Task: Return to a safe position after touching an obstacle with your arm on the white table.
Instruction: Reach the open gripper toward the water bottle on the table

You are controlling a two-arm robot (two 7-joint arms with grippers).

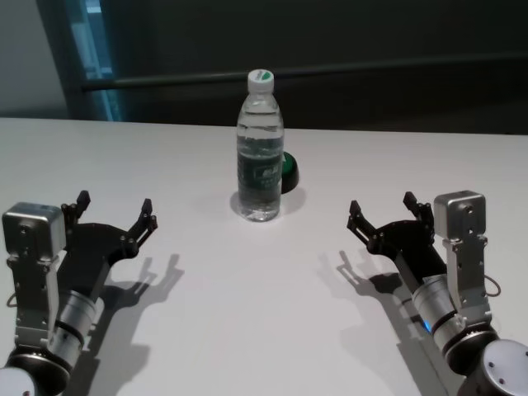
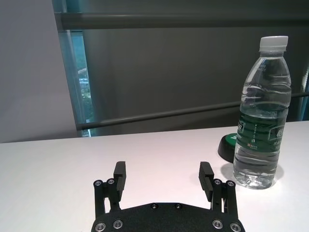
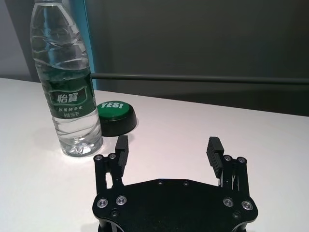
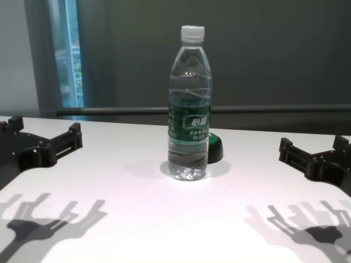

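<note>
The obstacle (image 1: 261, 153), a tall clear water bottle with a white cap and dark green label, stands upright mid-table on the white table (image 1: 247, 322); it also shows as the obstacle (image 2: 261, 116), the obstacle (image 3: 65, 82) and the obstacle (image 4: 189, 107). My left gripper (image 1: 115, 210) hovers open over the table's left side, well apart from the bottle, seen also as the left gripper (image 2: 163, 176) and the left gripper (image 4: 46, 134). My right gripper (image 1: 384, 210) hovers open on the right side, likewise apart, seen as the right gripper (image 3: 168, 149) and the right gripper (image 4: 312, 148). Nothing is between either pair of fingers.
A low round green button (image 1: 288, 172) on a black base sits just behind and right of the bottle; it shows as the button (image 3: 116, 116) marked "YES!" and the button (image 4: 213, 148). Beyond the table's far edge are a dark wall and a horizontal rail (image 1: 330, 76).
</note>
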